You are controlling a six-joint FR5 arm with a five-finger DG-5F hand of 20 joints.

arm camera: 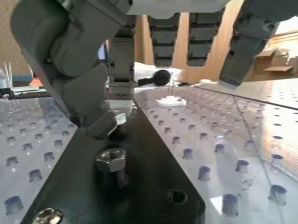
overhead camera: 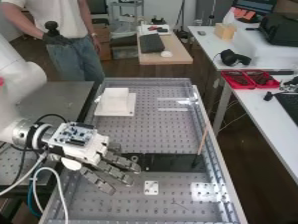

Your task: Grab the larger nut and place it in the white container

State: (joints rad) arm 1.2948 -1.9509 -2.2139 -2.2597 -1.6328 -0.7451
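One silver-grey hex nut (arm camera: 111, 159), wrist view: flat-sided, round bore on top, bright rim, darker inside. It sits up off a glossy black plate (arm camera: 156, 167) w/ a short dark post (arm camera: 120, 178) under it. Two more metal pcs. lie along the same plate: a shiny round-topped one (arm camera: 48, 216) nearest the cam., partly cut off, & a silver one (arm camera: 121, 119) farther off, by the thumb tip (arm camera: 101, 126). Can't tell which is the larger nut.

Hand (overhead camera: 117, 172), dark grey, is open over the bench (overhead camera: 146, 127): fingers long & mostly straight, angled down toward the plate, thumb bent in near the farther silver pc. Can't tell if the thumb touches it.

White container (overhead camera: 114, 106), high view: boxy, on the perforated grey bench top, well apart from the hand, toward the bench's far end.

Also on the bench, high view: a small white square w/ dark holes (overhead camera: 151, 188), near the fingertips, & a thin tan stick (overhead camera: 203, 142) slanting at the side opp. the arm.
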